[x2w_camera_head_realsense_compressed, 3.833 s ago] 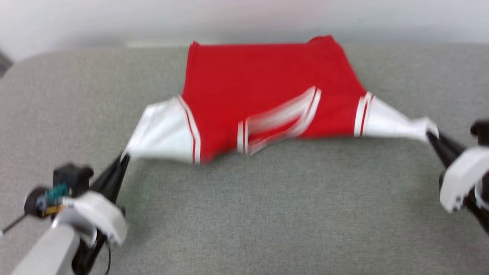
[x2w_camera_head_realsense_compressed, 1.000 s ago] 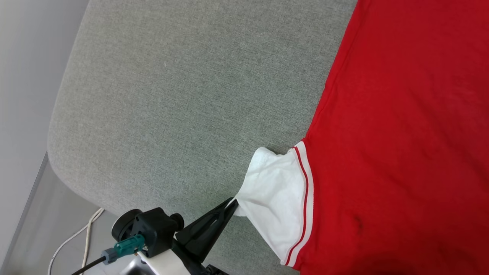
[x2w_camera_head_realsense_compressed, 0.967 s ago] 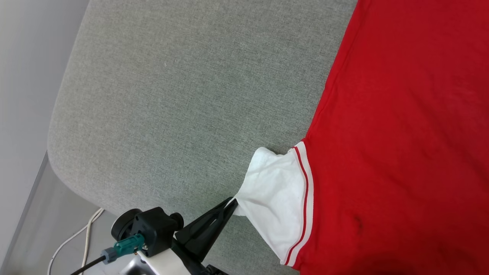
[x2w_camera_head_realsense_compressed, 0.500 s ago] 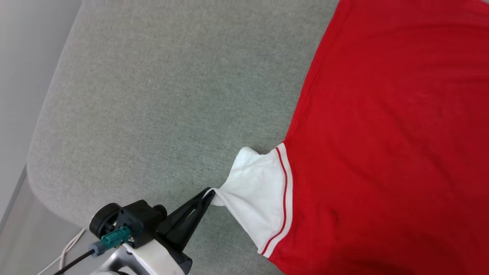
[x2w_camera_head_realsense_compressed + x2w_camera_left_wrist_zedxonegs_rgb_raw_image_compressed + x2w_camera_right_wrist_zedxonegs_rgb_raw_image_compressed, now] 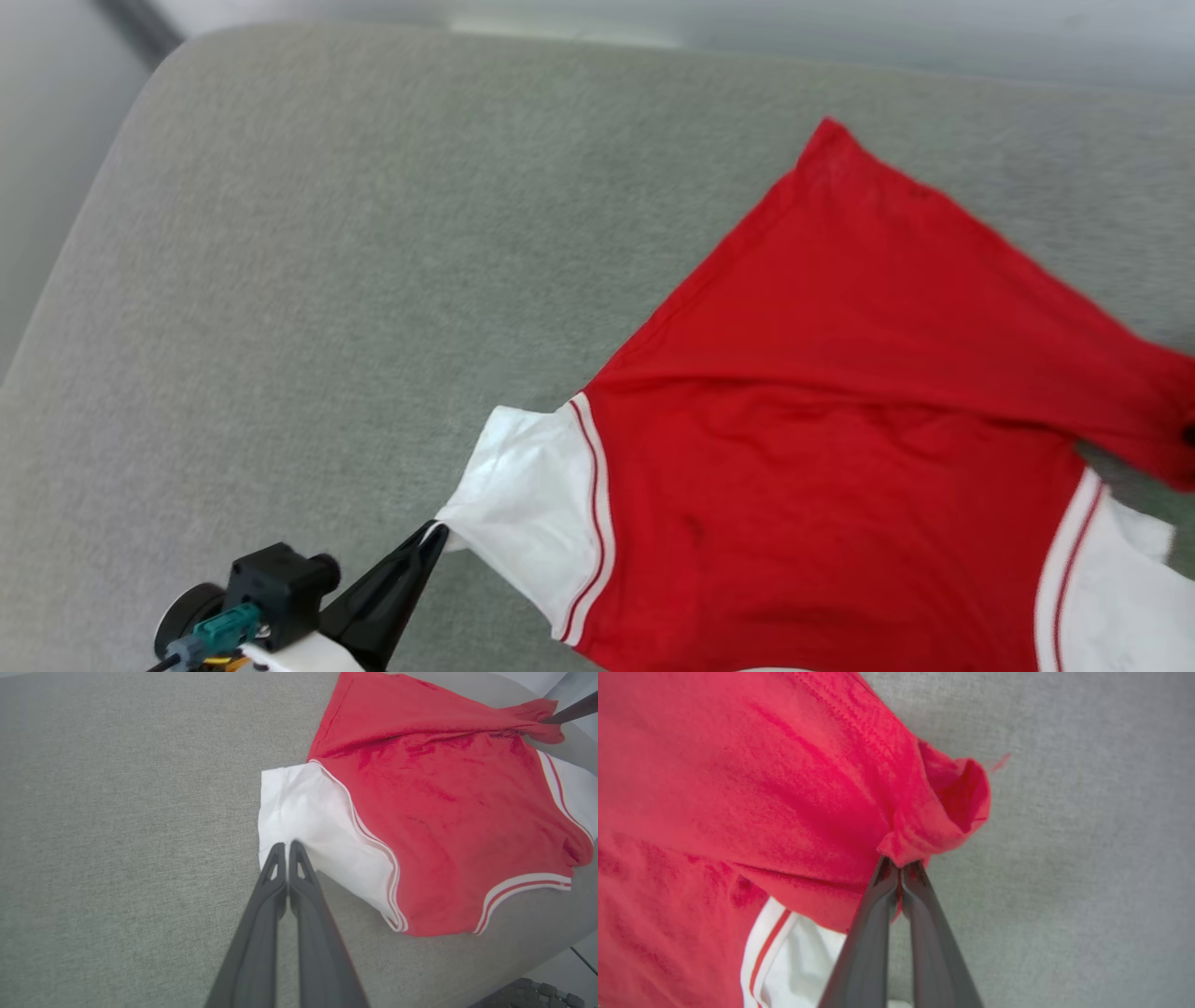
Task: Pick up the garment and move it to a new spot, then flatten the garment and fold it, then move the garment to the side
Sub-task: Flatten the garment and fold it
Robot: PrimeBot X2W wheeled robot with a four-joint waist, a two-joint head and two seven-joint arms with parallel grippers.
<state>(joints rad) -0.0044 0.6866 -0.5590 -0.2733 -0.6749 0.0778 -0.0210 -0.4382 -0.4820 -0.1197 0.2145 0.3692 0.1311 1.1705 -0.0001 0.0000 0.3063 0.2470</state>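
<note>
The garment (image 5: pixel 840 420) is a red shirt with white sleeves, lying on a grey padded surface (image 5: pixel 327 280). At the lower left of the head view my left gripper (image 5: pixel 434 534) is shut on the edge of the left white sleeve (image 5: pixel 532 504). The left wrist view shows the same pinch by the left gripper (image 5: pixel 286 845) on the garment (image 5: pixel 444 788). My right gripper (image 5: pixel 899 864) is shut on a bunched red hem corner of the garment (image 5: pixel 738 788), held above the right white sleeve (image 5: pixel 798 961). Its dark fingers also reach in at the top right of the left wrist view, the right gripper (image 5: pixel 547 719) still on that corner.
The grey surface has a rounded corner at the upper left of the head view, with pale floor (image 5: pixel 37 140) beyond it. A dark object (image 5: pixel 528 994) and a thin cable lie below the surface's edge at the lower right of the left wrist view.
The head camera has swung, so more of the garment shows. The red hem corner on the right is now drawn down toward the right sleeve. My left gripper keeps its pinch on the left sleeve.
</note>
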